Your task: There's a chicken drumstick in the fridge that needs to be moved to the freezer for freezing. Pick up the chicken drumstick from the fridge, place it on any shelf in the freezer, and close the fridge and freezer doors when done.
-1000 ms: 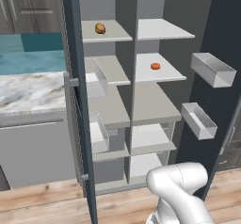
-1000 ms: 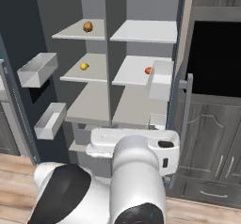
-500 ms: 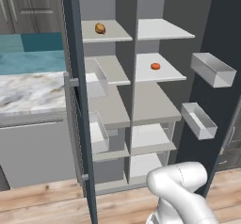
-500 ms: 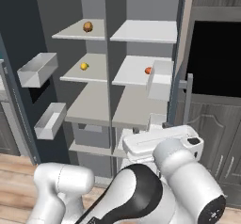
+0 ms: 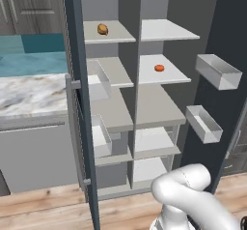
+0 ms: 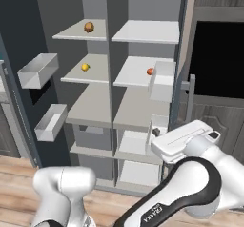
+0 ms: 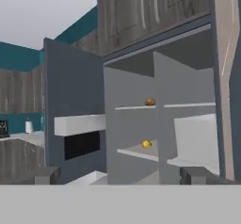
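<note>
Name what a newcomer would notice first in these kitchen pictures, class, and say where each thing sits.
The tall grey fridge stands wide open, both doors swung out, with bins on the right door. Three small foods stand out on its pale shelves: a brown one top left, a yellow one below it, an orange one to the right. The white robot arm curls low in front.

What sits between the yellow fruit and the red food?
Only the fridge's upright divider: yellow fruit left of it, red food right, right base view.
</note>
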Robot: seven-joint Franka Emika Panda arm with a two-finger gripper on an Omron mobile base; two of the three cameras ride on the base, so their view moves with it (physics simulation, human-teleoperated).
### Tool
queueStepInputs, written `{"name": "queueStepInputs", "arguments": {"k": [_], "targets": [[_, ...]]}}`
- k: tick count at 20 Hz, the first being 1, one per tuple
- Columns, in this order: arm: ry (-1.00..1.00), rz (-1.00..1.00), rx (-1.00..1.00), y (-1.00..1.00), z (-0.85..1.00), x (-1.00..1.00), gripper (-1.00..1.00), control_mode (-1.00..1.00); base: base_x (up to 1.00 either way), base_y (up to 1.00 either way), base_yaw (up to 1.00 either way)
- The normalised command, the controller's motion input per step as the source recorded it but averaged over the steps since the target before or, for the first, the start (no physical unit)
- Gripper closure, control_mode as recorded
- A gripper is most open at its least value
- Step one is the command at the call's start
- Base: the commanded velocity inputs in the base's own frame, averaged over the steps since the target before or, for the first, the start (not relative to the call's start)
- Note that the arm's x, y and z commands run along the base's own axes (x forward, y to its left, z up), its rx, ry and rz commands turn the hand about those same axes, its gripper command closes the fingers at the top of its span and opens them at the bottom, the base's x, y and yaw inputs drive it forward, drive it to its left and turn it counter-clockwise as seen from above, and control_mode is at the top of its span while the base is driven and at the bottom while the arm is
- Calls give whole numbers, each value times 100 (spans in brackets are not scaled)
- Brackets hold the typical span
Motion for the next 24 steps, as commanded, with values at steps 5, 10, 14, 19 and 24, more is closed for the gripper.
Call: {"name": "queueStepInputs", "arguments": {"k": [5, 10, 14, 19, 24], "targets": [[-1, 20, 3, -33, -9, 44, -100, -100, 0, 0, 0], [0, 14, 1, -18, -18, 43, -100, -100, 0, 0, 0], [0, 3, 0, 0, -21, 52, -100, -100, 0, 0, 0], [0, 0, 0, -5, -27, 57, -100, -100, 0, 0, 0], [0, 0, 0, -27, -20, 36, -100, -100, 0, 0, 0]]}}
